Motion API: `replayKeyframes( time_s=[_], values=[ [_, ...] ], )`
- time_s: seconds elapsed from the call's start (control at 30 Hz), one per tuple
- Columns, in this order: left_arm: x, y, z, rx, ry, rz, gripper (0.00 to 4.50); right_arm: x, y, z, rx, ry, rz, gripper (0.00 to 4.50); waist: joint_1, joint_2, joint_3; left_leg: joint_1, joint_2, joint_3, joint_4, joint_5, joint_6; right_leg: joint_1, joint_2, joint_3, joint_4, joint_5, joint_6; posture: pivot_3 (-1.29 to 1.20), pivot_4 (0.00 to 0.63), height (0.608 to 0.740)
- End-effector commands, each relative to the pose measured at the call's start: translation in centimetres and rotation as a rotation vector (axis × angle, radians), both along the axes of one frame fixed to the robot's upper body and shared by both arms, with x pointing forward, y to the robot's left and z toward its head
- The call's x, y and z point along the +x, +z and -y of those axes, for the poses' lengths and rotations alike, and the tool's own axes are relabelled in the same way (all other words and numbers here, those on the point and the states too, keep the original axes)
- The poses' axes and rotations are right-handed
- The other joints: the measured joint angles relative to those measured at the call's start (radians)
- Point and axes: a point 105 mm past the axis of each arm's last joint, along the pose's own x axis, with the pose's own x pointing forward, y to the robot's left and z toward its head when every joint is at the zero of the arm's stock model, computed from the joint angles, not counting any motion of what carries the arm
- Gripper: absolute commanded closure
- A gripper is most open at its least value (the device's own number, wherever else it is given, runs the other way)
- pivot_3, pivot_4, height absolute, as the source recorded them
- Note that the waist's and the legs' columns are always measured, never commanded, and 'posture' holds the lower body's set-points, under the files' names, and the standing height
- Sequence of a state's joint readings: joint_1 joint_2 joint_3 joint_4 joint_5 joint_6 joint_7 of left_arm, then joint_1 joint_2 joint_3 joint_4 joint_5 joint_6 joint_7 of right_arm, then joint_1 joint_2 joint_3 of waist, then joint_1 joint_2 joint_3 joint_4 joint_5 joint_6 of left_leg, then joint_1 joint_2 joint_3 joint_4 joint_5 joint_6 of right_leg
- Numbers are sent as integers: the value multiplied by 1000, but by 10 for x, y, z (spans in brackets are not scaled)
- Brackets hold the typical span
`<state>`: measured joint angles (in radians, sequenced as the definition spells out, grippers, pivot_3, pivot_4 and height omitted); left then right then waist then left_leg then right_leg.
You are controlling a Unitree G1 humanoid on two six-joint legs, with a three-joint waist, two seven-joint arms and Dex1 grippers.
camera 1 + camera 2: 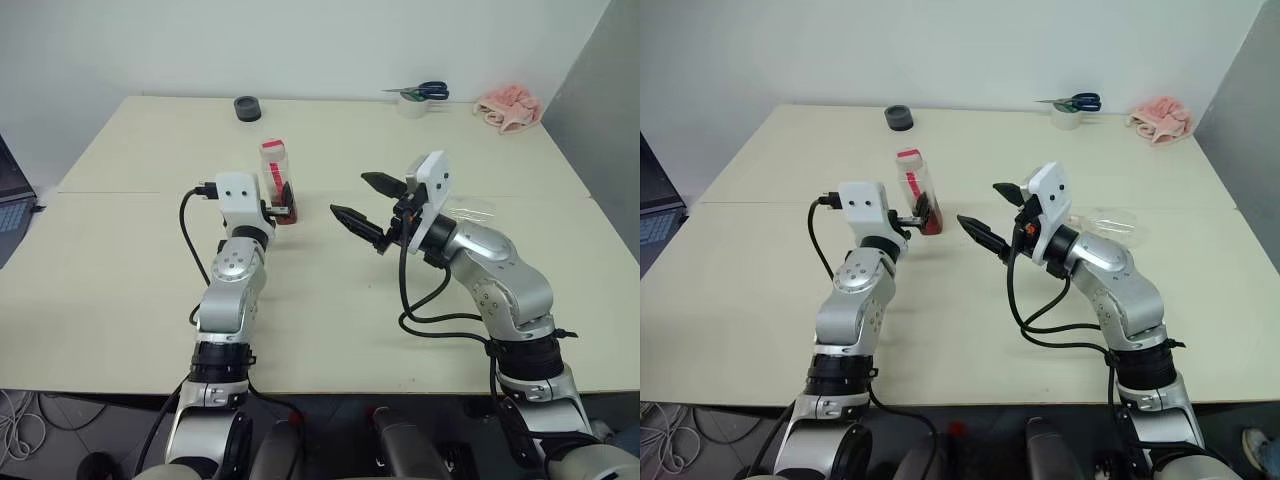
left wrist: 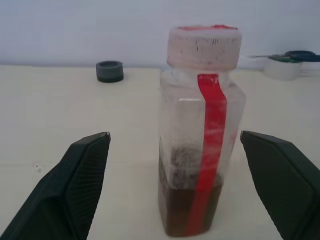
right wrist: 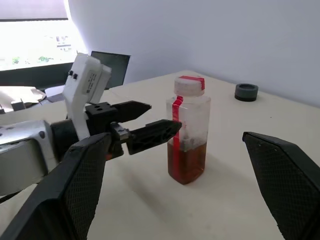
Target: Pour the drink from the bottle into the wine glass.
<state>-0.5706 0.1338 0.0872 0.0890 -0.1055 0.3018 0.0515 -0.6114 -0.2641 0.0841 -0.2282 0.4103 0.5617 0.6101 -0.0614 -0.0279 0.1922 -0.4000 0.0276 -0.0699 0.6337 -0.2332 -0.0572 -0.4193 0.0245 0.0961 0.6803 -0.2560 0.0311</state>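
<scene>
We are seeing the bottle (image 1: 278, 183) standing upright on the pale table (image 1: 130, 290), a little left of centre in the head view, its red-pink cap (image 2: 204, 46) on and a red label strip (image 2: 210, 150) running down one side. The drink (image 2: 190, 209) is filling only the bottom part of it, a reddish-brown layer, while the clear walls above look fogged. Our left gripper (image 3: 145, 122) is sitting spread wide just at the bottle, one black finger (image 2: 70, 185) on either side of it in the left wrist view, and we cannot tell whether either finger is touching the plastic. Our right gripper (image 1: 365, 200) is hanging near the middle of the frame with its fingers parted too, pinching nothing, pointing toward the bottle from the right. The wine glass (image 1: 470, 211) is showing as a clear shape just behind the right forearm, right of centre; how it is standing and what it is holding we cannot tell. At the top of the frame a dark round lid (image 1: 247, 108), scissors (image 1: 420, 93) on a roll of tape (image 1: 412, 106), and a pink cloth (image 1: 508, 108) are lying along the far edge.
</scene>
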Motion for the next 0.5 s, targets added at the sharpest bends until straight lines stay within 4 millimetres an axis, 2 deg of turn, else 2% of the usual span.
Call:
replayKeyframes(
  time_s=[0.03, 0.17, 0.5],
  values=[
    [5, 16, 5, 4, -4, 66, 31, -6, 13, -5, -6, 48, 43, 0, 2, 0, 0, 0, 0, 0, 0, 0, 0, 0, 0, 0, 0, 0, 0, 0, 150, 740],
    [13, 14, 5, -26, -10, 67, 31, -7, 12, -8, -23, 60, 46, 0, 4, 0, 0, 0, 0, 0, 0, 0, 0, 0, 0, 0, 0, 0, 0, 0, 150, 740],
    [21, 19, 25, 21, -57, 97, 31, -8, 11, -11, -35, 67, 52, 0, 5, 0, 0, 0, 0, 0, 0, 0, 0, 0, 0, 0, 0, 0, 0, 0, 150, 740]
  ],
)
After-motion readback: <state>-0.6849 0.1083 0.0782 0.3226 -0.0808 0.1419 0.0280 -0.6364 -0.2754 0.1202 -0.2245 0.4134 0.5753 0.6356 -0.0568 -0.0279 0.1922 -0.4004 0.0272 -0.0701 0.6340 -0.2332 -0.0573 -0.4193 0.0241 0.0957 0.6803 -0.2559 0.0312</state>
